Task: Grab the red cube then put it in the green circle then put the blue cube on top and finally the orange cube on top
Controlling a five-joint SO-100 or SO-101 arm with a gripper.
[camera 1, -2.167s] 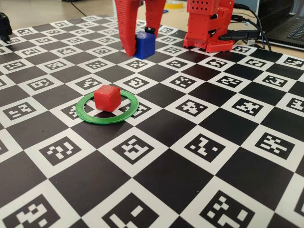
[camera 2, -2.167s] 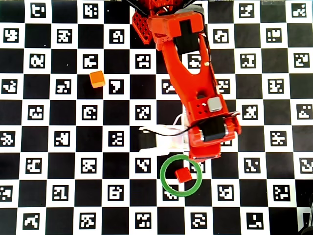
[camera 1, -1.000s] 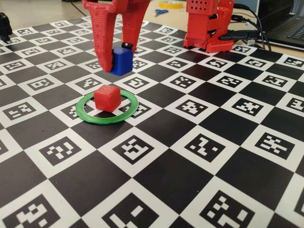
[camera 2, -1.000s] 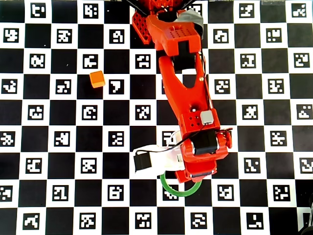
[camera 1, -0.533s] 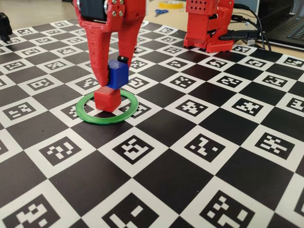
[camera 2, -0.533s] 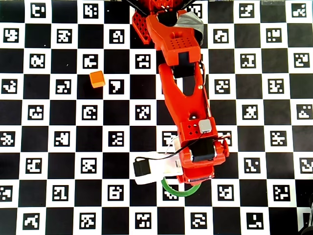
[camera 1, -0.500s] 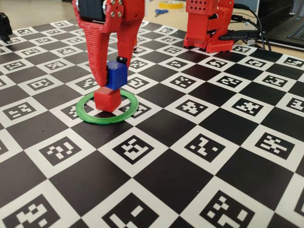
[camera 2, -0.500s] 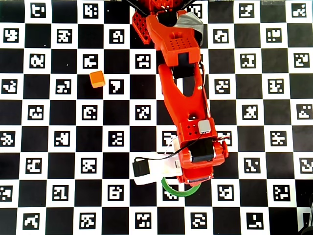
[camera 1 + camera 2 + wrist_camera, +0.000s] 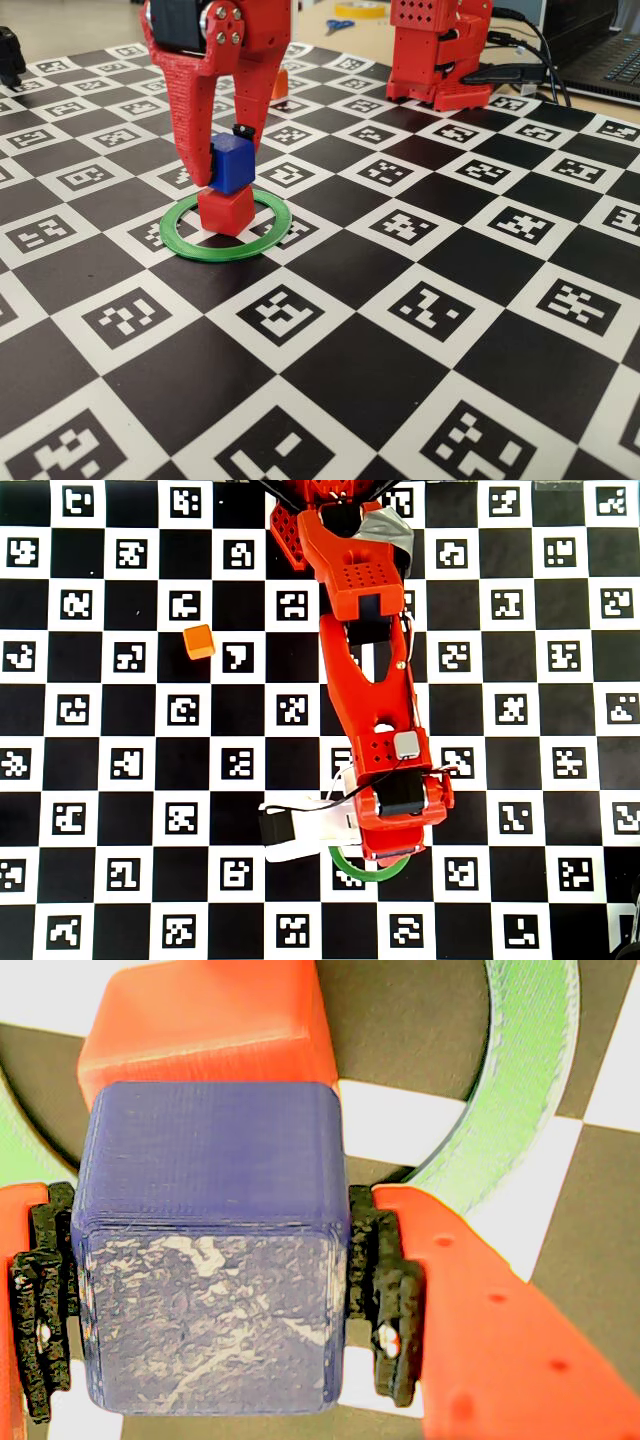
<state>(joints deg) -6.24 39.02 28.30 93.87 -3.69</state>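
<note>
The red cube (image 9: 226, 211) sits inside the green circle (image 9: 190, 245) on the checkered board. My gripper (image 9: 222, 166) is shut on the blue cube (image 9: 232, 163), which hangs at the red cube's top face, tilted and shifted a little toward the back; I cannot tell whether they touch. In the wrist view the blue cube (image 9: 210, 1260) fills the space between the black pads (image 9: 385, 1290), with the red cube (image 9: 205, 1025) and the green circle (image 9: 525, 1080) beneath. The orange cube (image 9: 199, 641) lies far off at the upper left. In the overhead view the arm (image 9: 375, 710) hides both cubes; only an arc of the green circle (image 9: 345, 868) shows.
The arm's red base (image 9: 440, 50) stands at the back of the board. Behind it are a laptop (image 9: 610, 55) and cables. A black object (image 9: 10, 55) sits at the far left edge. The white wrist camera mount (image 9: 300, 830) sticks out left of the gripper in the overhead view.
The gripper has carried the blue cube forward and down, from behind the green circle to right over the red cube. The red and orange cubes have stayed put.
</note>
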